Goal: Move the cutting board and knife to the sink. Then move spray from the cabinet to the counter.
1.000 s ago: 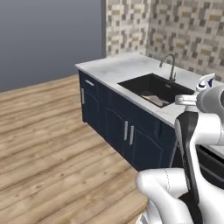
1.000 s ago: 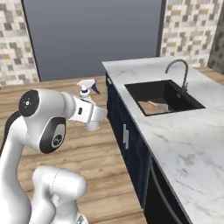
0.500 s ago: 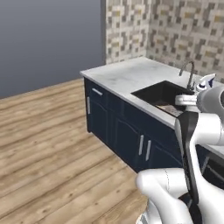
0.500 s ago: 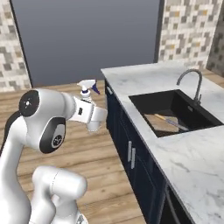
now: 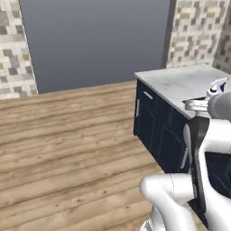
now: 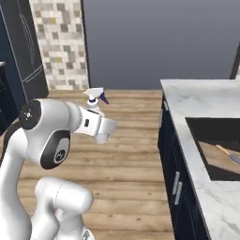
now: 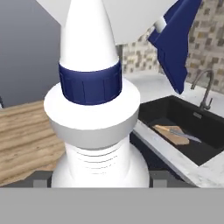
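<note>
My end effector (image 7: 99, 183) is clamped on the spray (image 7: 94, 113), its fingers spread around the bottle's wide white body. My hand view brings the navy collar and trigger up close, and past them the cutting board (image 7: 169, 133) and knife (image 7: 186, 136) lying in the black sink (image 7: 199, 144). The right base view has the spray (image 6: 95, 97) held upright over the wooden floor (image 6: 131, 154), well apart from the marble surface (image 6: 206, 98). The left base view catches that surface's corner (image 5: 178, 81) and the navy drawers (image 5: 155, 119) beneath.
</note>
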Controlling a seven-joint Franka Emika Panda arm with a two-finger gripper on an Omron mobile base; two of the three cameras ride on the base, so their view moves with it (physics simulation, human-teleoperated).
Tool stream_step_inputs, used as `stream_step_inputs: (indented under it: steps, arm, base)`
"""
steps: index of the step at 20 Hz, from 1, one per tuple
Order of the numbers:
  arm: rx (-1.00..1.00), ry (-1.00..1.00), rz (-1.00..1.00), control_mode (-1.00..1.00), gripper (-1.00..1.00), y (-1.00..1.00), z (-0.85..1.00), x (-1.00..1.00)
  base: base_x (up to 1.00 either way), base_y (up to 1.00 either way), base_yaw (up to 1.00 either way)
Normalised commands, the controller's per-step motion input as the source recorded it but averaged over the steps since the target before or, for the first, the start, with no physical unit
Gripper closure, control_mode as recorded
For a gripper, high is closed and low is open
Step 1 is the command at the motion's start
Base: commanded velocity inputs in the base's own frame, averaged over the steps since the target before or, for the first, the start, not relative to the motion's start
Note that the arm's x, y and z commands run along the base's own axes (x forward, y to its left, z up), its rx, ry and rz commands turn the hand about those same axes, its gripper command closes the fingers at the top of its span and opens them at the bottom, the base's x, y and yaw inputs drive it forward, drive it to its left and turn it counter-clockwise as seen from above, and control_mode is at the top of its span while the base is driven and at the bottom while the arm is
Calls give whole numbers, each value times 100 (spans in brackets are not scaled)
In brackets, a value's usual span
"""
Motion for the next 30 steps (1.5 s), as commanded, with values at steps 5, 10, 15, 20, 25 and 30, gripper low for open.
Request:
stream_step_inputs:
  steps: [5,10,15,20,25,30]
  arm:
    - [0,0,0,100,100,0,0,0]
    - [0,0,0,100,100,0,0,0]
    - [0,0,0,100,100,0,0,0]
    - [0,0,0,100,100,0,0,0]
    - [0,0,0,100,100,0,0,0]
    - [0,0,0,100,100,0,0,0]
  base:
    - [5,30,70]
    - [25,42,84]
    - [28,43,87]
    - [36,47,87]
    - [45,42,83]
    - [52,20,77]
